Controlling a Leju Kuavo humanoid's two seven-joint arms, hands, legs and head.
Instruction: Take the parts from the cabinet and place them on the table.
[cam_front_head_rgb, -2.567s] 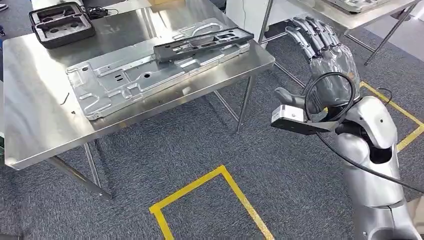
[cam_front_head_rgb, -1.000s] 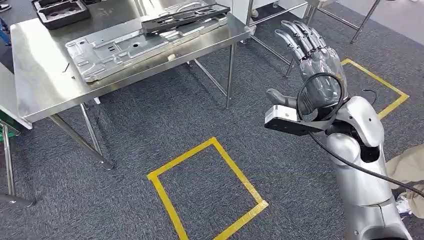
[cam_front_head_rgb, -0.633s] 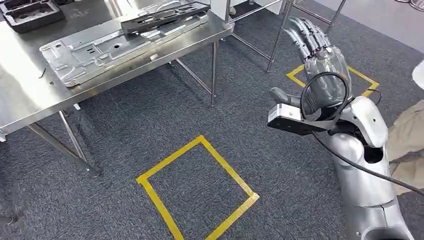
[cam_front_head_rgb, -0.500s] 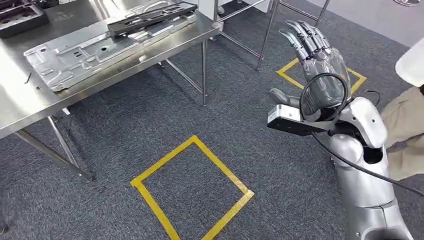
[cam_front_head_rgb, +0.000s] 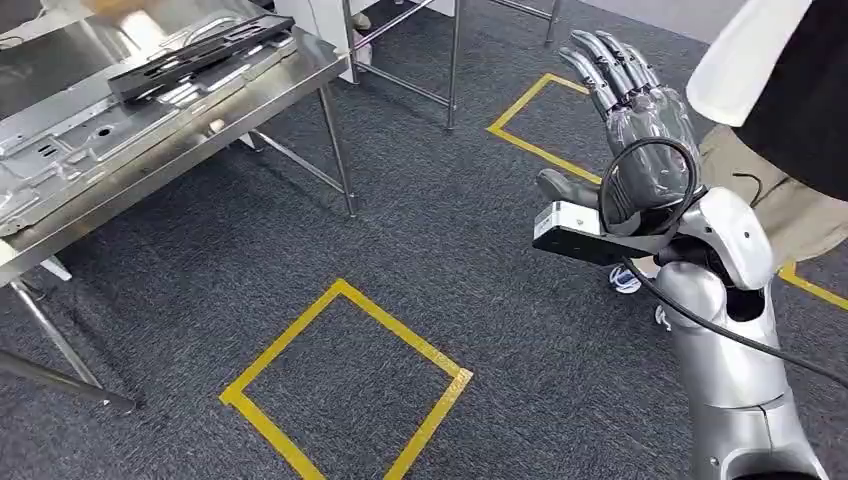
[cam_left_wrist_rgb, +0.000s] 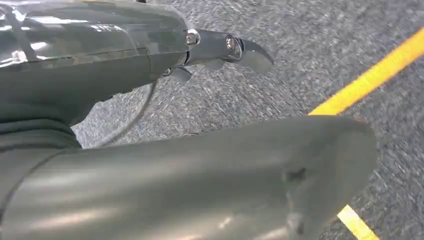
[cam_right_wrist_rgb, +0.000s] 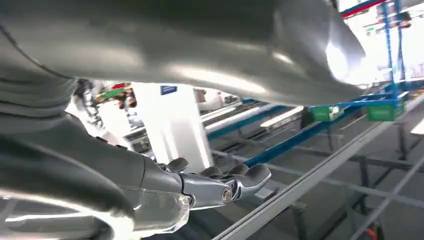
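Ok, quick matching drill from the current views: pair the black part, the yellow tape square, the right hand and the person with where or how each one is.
1. black part
2. yellow tape square
3. right hand
4. person

A. on the grey carpet
B. raised, fingers spread, holding nothing
C. standing behind the right arm
D. lying on the silver panel on the steel table

Pairs: 1-D, 2-A, 3-B, 4-C
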